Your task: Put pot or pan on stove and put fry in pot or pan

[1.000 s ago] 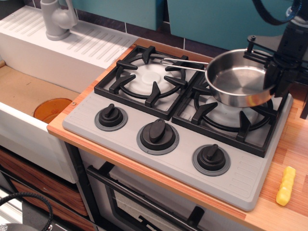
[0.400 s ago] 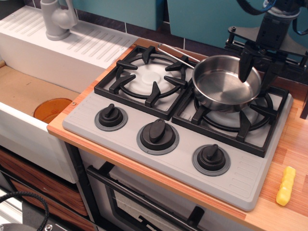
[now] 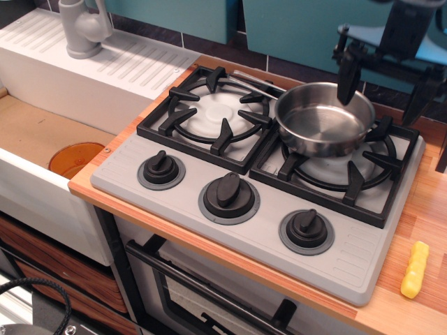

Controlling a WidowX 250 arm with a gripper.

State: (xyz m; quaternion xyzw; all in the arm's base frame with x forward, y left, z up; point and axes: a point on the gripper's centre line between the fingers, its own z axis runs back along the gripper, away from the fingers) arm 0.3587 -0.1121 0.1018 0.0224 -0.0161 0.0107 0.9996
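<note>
**Handling Notes and Item Count: Fry Pickup Pending**

I see the saucepan [image 3: 323, 120] seated on the right-hand burner grate of the stove [image 3: 265, 174], toward the back edge of the bench [image 3: 426, 209]. Its wire handle [image 3: 255, 82] points across the left grate. The pan is empty. I judge the first half of the task done.

The gripper [image 3: 380, 84] hangs above the pan's far rim, near the back right corner. Its fingers [image 3: 347, 77] are spread apart and hold nothing; one dark finger overlaps the rim, and I cannot tell whether it touches.

The fry [image 3: 415, 269] lies on bare wood near the front right corner of the bench, close beside the stove, its long axis running roughly front to back.

Handling judgement:
- The fry looks like light, rigid plastic. Its ridges should give the fingers purchase.
- I would grip it at mid-length, across the narrow width, so that it does not pivot.
- It sits near the bench edge, so a glancing contact could knock it off.

Count:
- Saucepans: one.
- Fries: one.
- Burner grates: two.
- Knobs [image 3: 229, 192]: three.
- Orange discs [image 3: 75, 158]: one, in the sink at the left.
</note>
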